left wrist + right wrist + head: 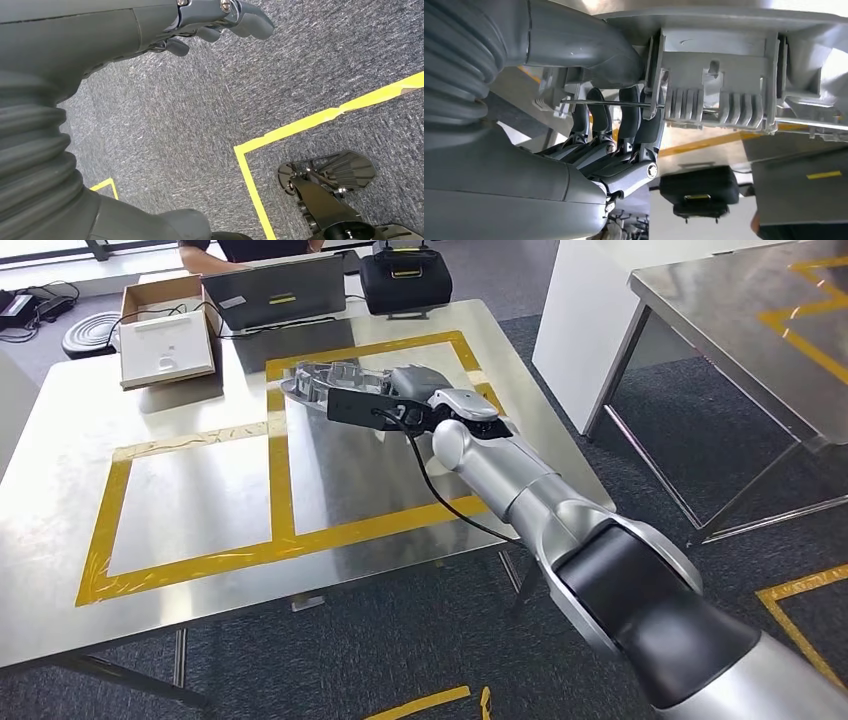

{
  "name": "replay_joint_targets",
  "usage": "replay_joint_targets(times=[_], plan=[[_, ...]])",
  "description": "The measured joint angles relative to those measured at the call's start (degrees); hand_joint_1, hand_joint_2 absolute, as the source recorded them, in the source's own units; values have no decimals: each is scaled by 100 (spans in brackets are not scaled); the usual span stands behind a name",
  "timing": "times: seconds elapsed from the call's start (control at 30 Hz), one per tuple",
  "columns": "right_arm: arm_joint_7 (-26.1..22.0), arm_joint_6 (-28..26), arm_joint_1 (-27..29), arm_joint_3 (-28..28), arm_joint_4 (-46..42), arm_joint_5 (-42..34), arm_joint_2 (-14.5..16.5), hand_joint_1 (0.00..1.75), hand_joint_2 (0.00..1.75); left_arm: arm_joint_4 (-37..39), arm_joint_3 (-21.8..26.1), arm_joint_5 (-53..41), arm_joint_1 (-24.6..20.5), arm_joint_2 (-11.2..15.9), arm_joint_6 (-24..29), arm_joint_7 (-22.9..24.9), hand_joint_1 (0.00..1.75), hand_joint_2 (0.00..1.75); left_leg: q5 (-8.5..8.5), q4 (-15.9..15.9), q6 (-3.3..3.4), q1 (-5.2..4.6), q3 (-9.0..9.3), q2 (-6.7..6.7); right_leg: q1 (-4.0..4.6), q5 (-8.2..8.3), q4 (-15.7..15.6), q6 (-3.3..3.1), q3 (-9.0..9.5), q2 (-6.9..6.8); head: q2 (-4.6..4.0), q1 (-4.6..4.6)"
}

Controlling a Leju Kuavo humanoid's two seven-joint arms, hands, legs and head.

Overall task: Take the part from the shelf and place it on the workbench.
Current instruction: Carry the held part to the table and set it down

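one silver arm reaches in from the lower right of the head view, and the right hand (420,400) at its end is clamped on the grey part (325,380), a moulded piece with ribs and clips. the part sits in the upper middle of that frame, over the right-hand yellow-taped rectangle (370,345) on the steel table (60,440); whether it touches the table top or is held just above it cannot be told. in the right wrist view the dark fingers (631,120) curl up around the part's edge (719,65) with the thick thumb pressed against it from the other side. the left hand (215,25) shows in the left wrist view over grey carpet (175,125) crossed by yellow tape lines, its fingers loosely curled and apart with nothing in them. at the upper left of the head view an open cardboard box (165,325) with a white insert rests on the table, a laptop (275,290) beside it, and a black case (405,280) at the table's far edge. a person sits behind the laptop at the top of the frame. a second steel table (740,300) stands at the upper right.
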Motion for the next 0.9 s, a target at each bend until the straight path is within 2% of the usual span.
replay_joint_targets(times=[0.2, 0.33, 0.47, 0.6, 0.9], plan=[[11, 32, -8, -23, 254, 65, -1, 175, 175, 0, 0, -17, 0, 0, -1, 2, 0, 175, -2, 0, 3, 0, 1, 0, 0, 0, -3, 1, 4, -2, 1, -1], [-10, 59, -10, -26, 332, 124, 1, 0, 0, 0, 0, -23, -8, -2, -22, 0, 0, 175, -2, 0, 3, 0, 3, 0, 0, 1, -3, 1, 6, -2, 0, -1], [-17, 103, -31, -30, 375, 158, 2, 0, 0, 1, 0, -31, -24, -2, -40, 11, 0, 175, -2, 0, 3, 0, 7, 0, 1, 1, -3, 1, 9, -2, 0, -1], [-29, 117, -39, -56, 397, 184, 11, 0, 0, 3, 0, -17, -36, -4, -31, -10, 0, 0, -2, 0, 3, 0, 9, 1, 1, 1, -3, 1, 11, -1, 0, -1], [-142, 105, -61, -129, 424, 200, 39, 0, 0, 4, 0, 4, -35, -4, -11, -15, 0, 0, -2, 0, 3, 0, 11, 1, 0, 1, -3, 1, 13, -1, 0, -1]])
